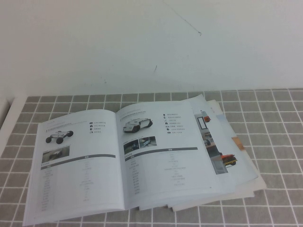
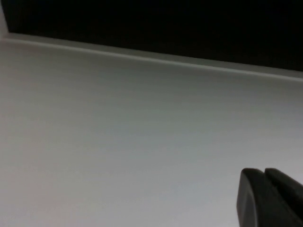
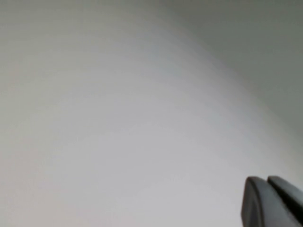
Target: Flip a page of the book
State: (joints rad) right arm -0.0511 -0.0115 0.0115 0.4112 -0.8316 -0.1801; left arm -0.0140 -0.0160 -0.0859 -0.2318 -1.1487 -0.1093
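The book (image 1: 80, 189) lies open on the grey tiled mat in the high view. The page (image 1: 165, 156) is the right-hand leaf, lying flat and showing a white-black robot vehicle and grey header bars. The left leaf shows a white four-wheeled rover over a dark photo. Neither arm shows in the high view. My left gripper (image 2: 262, 172) appears only in the left wrist view, its dark fingers pressed together and empty facing a plain white surface. My right gripper (image 3: 266, 179) appears only in the right wrist view, fingers together and empty, also facing plain white.
Several loose leaves (image 1: 236, 161) fan out from under the book's right side. The grey tiled mat (image 1: 279, 132) extends to the right. A white wall stands behind, and a white table edge (image 1: 7, 118) shows at far left.
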